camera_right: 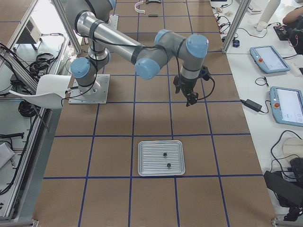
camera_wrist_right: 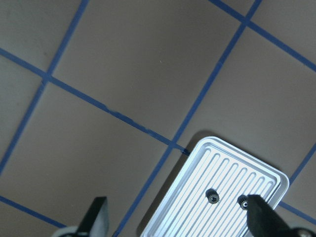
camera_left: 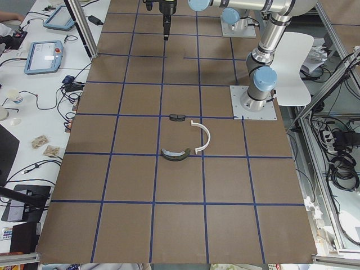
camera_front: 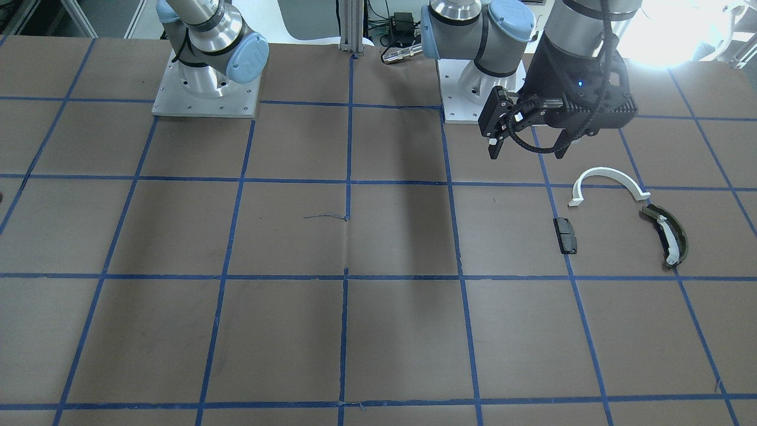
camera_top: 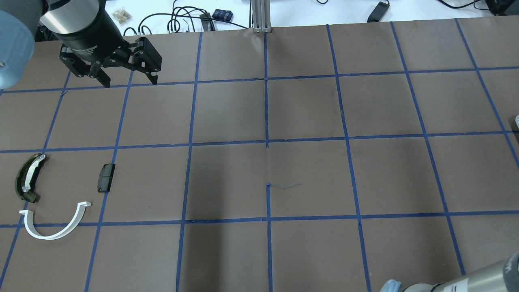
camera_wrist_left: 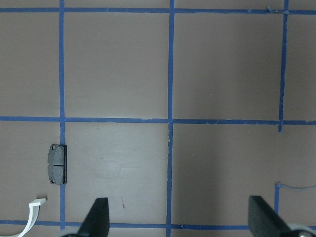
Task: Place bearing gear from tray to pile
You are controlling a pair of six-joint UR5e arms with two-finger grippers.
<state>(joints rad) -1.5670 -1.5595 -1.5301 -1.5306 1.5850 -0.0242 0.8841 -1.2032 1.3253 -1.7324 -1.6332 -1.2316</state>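
Note:
The silver ribbed tray (camera_right: pixel 151 165) lies on the table and also shows in the right wrist view (camera_wrist_right: pixel 232 168). Two small dark bearing gears (camera_wrist_right: pixel 213 196) (camera_wrist_right: pixel 243 201) sit in it, side by side. My right gripper (camera_wrist_right: pixel 178 222) is open and empty, hovering above the table beside the tray's edge. The pile lies far off on my left: a white half-ring arc (camera_top: pixel 50 237), an olive-dark curved piece (camera_top: pixel 26 178) with a white strip, and a small black block (camera_top: pixel 106 177). My left gripper (camera_top: pixel 130 82) is open and empty, raised beyond the pile.
The table is brown with a blue tape grid. Both arm bases (camera_front: pixel 206 89) stand at the robot's edge. Cables, tablets and small items (camera_left: pixel 42 56) lie on the white bench beyond the table's far edge. A metal post (camera_top: pixel 261 16) stands at the far middle.

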